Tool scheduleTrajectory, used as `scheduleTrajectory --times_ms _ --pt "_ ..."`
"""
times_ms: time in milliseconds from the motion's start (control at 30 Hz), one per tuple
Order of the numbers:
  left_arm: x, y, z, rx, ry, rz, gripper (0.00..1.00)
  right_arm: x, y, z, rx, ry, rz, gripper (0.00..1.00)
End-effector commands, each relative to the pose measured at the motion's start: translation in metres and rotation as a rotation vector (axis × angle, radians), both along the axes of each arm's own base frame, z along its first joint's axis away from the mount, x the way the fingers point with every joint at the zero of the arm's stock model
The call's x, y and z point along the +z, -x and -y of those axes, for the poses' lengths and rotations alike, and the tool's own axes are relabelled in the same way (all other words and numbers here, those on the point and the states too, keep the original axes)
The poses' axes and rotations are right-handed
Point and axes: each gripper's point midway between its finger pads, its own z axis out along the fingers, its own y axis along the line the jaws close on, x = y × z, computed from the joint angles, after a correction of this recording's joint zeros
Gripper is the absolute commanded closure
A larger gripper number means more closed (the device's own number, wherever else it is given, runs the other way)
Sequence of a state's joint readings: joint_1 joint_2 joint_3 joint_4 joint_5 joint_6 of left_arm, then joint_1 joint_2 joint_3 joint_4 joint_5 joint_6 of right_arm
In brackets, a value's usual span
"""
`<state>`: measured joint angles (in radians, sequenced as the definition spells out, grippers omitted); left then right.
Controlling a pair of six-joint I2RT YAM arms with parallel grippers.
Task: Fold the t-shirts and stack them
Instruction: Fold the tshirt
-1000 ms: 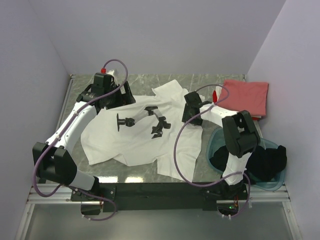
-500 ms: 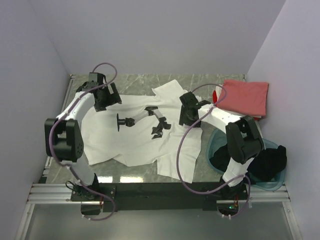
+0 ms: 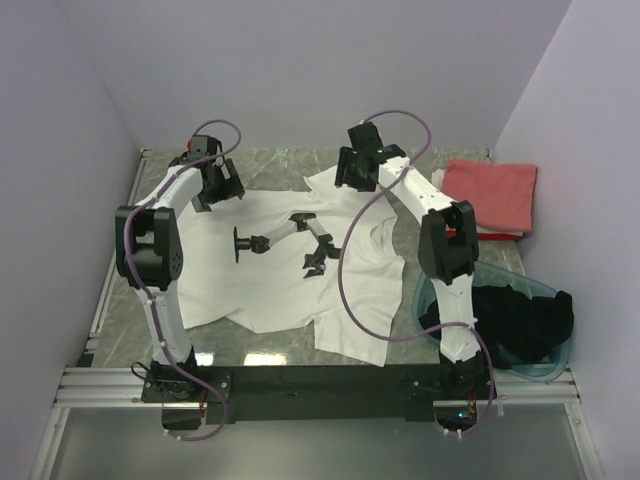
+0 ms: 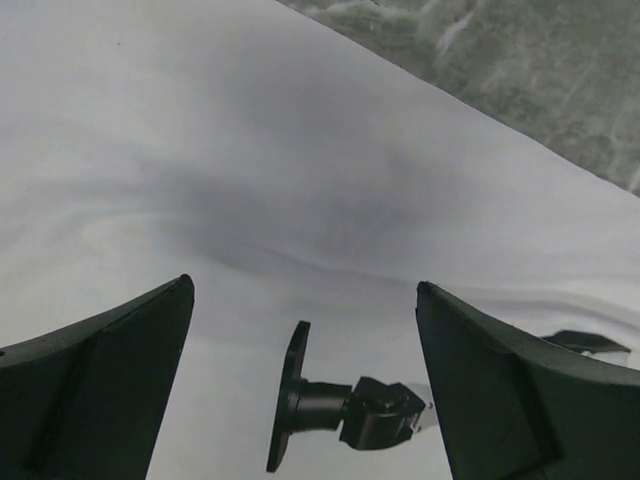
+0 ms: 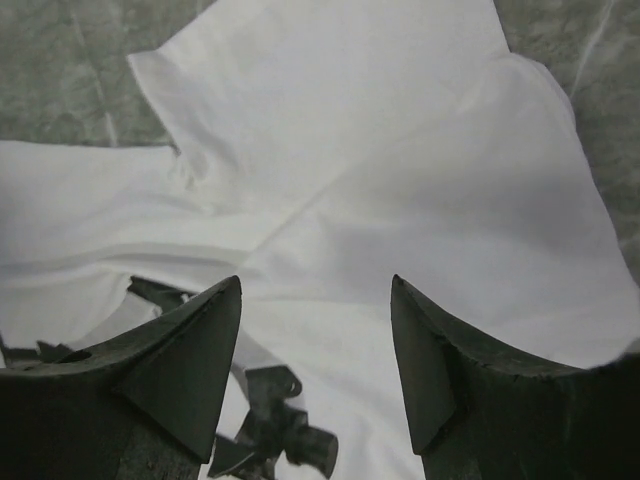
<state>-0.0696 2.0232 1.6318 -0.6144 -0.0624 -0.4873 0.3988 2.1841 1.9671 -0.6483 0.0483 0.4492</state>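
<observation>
Both arms have swung out to the far edge of the white t-shirt point(image 3: 270, 290), which lies spread across the surface point(image 3: 270, 165). The left gripper point(image 4: 302, 288) and right gripper point(image 5: 315, 283) hover there with jaws released and empty, apparently ready to pinch the cloth for a fold.

Left arm point(image 3: 168, 192): white tubular links, bulky black joint housings. Right arm point(image 3: 412, 190): same build.

Purple cable point(image 3: 214, 126) arcs over left wrist. Longer purple cable point(image 3: 341, 268) runs along right arm.

Small red spot point(image 3: 190, 144) on left wrist, possibly connector; too small to tell.

Green light point(image 3: 460, 411) on right base, at near edge of counter.

Left gripper point(image 4: 302, 289): two matte black wedge fingers point(image 4: 95, 390), tapering to blunt tips.

Right gripper point(image 5: 316, 282): same shape, fingers point(image 5: 470, 400) duller grey-black, faintly scuffed.
</observation>
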Motion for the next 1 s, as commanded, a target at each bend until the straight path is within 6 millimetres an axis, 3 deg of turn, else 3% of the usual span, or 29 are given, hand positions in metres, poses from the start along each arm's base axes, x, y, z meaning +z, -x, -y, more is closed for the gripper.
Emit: scheduleTrajectory --times_ms 0,367,767,967 --pt "-0.008 -0.008 -0.004 0.011 -0.028 -0.014 0.01 -0.019 -0.008 0.005 0.028 -0.011 -0.069 0.32" --pt "-0.038 -0.016 -0.007 0.018 -0.041 -0.073 0.01 -0.071 -0.020 0.011 0.013 -0.019 -0.154 0.32" --pt "-0.051 -0.032 -0.005 0.016 -0.024 -0.081 0.01 -0.093 -0.027 0.022 -0.010 -0.028 -0.193 0.32" --pt "-0.057 -0.042 -0.001 0.008 -0.006 -0.071 0.01 -0.091 -0.036 0.026 -0.027 -0.041 -0.187 0.32"
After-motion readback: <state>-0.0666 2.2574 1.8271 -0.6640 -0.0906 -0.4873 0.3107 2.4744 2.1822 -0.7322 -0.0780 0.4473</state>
